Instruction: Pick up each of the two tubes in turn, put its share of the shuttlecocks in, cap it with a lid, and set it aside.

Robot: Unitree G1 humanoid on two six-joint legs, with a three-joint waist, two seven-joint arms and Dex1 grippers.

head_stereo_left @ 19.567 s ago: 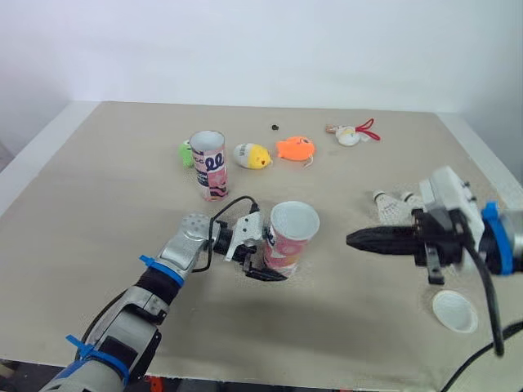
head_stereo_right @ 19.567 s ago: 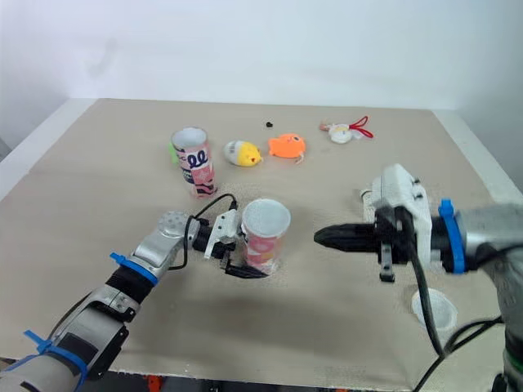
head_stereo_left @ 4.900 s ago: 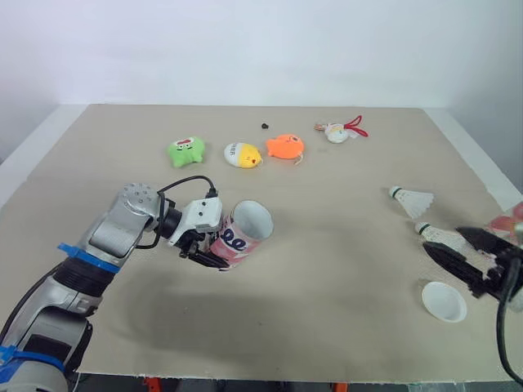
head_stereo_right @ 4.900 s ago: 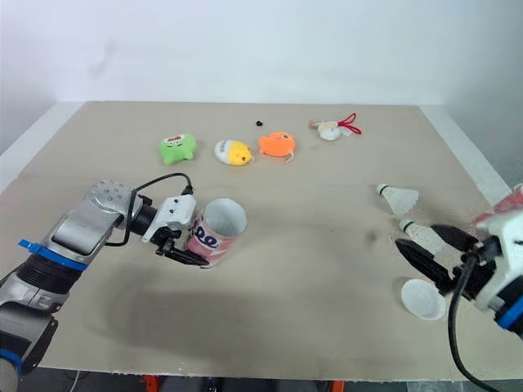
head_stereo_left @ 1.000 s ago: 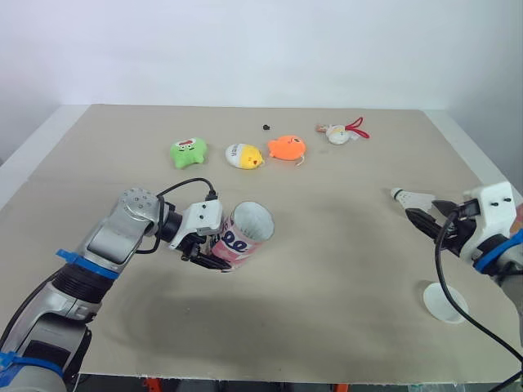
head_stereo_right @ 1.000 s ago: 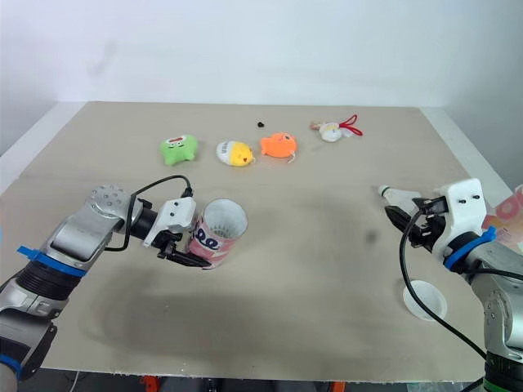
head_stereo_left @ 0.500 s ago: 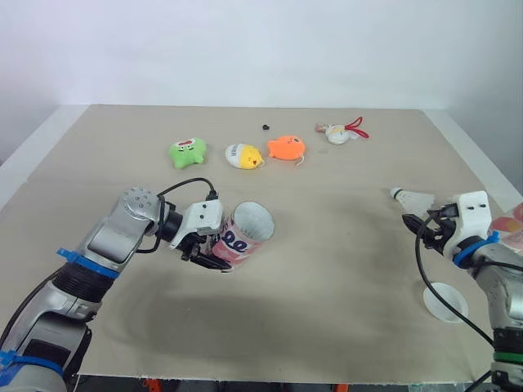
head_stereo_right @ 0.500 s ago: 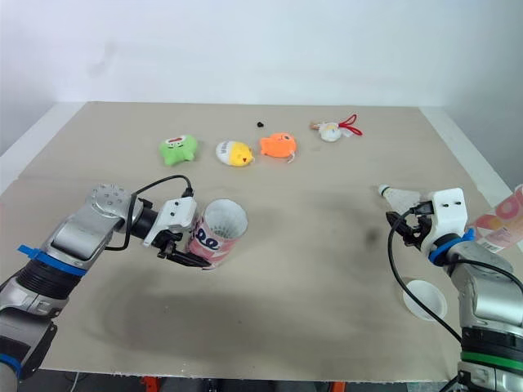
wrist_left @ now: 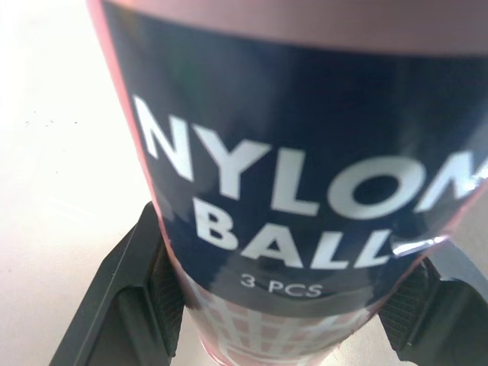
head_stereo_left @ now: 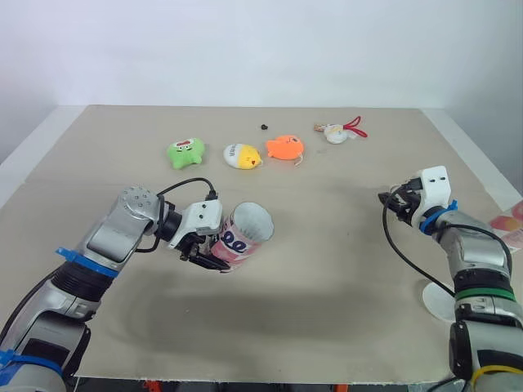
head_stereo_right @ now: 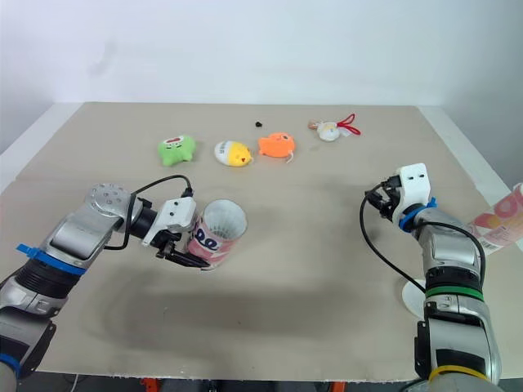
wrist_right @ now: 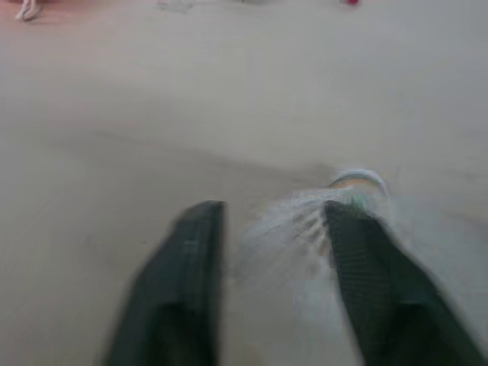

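Note:
A pink tube (head_stereo_left: 241,244) marked NYLON BALL (wrist_left: 305,175) is tilted above the table, its open white mouth facing right. My left gripper (head_stereo_left: 208,254) is shut on its lower end. My right gripper (head_stereo_left: 391,201) hovers over the right side of the table, pointing left. In the right wrist view a white shuttlecock (wrist_right: 305,221) sits between its two fingers (wrist_right: 187,259), cork end away from the camera. A second pink tube (head_stereo_right: 497,220) lies at the table's right edge. One white lid (head_stereo_left: 441,301) rests near the front right.
Along the back of the table sit a green toy (head_stereo_left: 186,152), a yellow toy (head_stereo_left: 247,155), an orange toy (head_stereo_left: 286,147) and a white toy with red loop (head_stereo_left: 337,132). A small black speck (head_stereo_left: 264,126) lies behind them.
My right arm has moved down and farther out over the table's right side, and the shuttlecock that lay there is now between its fingers. The left arm and its tube have moved too.

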